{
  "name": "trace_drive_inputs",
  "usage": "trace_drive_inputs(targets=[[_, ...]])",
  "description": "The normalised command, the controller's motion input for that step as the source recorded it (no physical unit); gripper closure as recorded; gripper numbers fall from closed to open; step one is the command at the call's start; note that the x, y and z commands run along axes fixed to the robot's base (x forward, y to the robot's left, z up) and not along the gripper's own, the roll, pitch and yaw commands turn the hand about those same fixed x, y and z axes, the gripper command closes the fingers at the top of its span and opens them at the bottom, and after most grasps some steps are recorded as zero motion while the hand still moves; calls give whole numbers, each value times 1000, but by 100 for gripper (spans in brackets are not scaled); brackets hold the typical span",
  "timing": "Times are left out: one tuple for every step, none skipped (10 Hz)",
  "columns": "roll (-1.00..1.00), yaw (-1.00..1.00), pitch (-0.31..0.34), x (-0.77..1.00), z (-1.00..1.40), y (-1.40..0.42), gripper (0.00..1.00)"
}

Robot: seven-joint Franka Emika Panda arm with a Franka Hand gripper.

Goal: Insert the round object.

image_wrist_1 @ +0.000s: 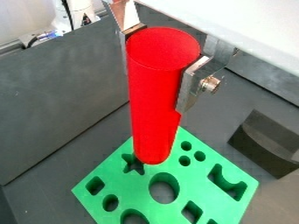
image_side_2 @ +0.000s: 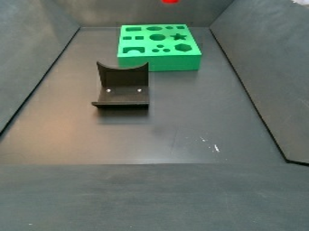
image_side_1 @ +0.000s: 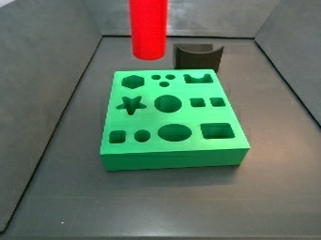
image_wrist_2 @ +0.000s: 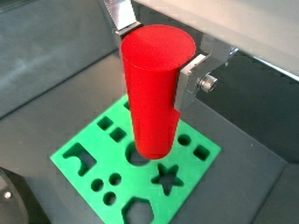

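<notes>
My gripper (image_wrist_1: 160, 57) is shut on a red cylinder (image_wrist_1: 155, 96) and holds it upright by its upper end, one silver finger (image_wrist_1: 194, 80) on each side. It also shows in a wrist view (image_wrist_2: 158, 52) gripping the cylinder (image_wrist_2: 155, 96). In a side view the cylinder (image_side_1: 148, 26) hangs well above the back of the green shape board (image_side_1: 170, 155); the gripper itself is out of frame there. The board's round hole (image_side_1: 167, 101) lies open beside the star hole (image_side_1: 129, 103). In a wrist view the round hole (image_wrist_1: 163, 185) shows just past the cylinder's lower end.
The dark fixture (image_side_1: 198, 56) stands on the floor behind the board and also shows in a side view (image_side_2: 121, 86) and a wrist view (image_wrist_1: 268, 144). The board (image_side_2: 160, 45) has several other cutouts. Dark walls enclose the floor.
</notes>
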Motion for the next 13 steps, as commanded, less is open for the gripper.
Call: trace_drive_inputs(targets=[[126, -129, 0, 114, -851, -49, 100], [129, -114, 0, 200, -751, -20, 100], [64, -151, -43, 300, -763, 0, 100], [87, -126, -51, 154, -680, 0, 100], [119, 0, -26, 0, -566, 0, 100], [91, -3, -21, 11, -563, -3, 100], [66, -3, 0, 34, -474, 0, 100], [39, -3, -3, 26, -440, 0, 100], [14, -6, -16, 63, -449, 0, 100], [0, -66, -1, 206, -437, 0, 100], [0, -194, 0, 471, -451, 0, 100], [0, -240, 3, 629, -500, 0, 100], [3, -223, 4, 671, -523, 0, 100]])
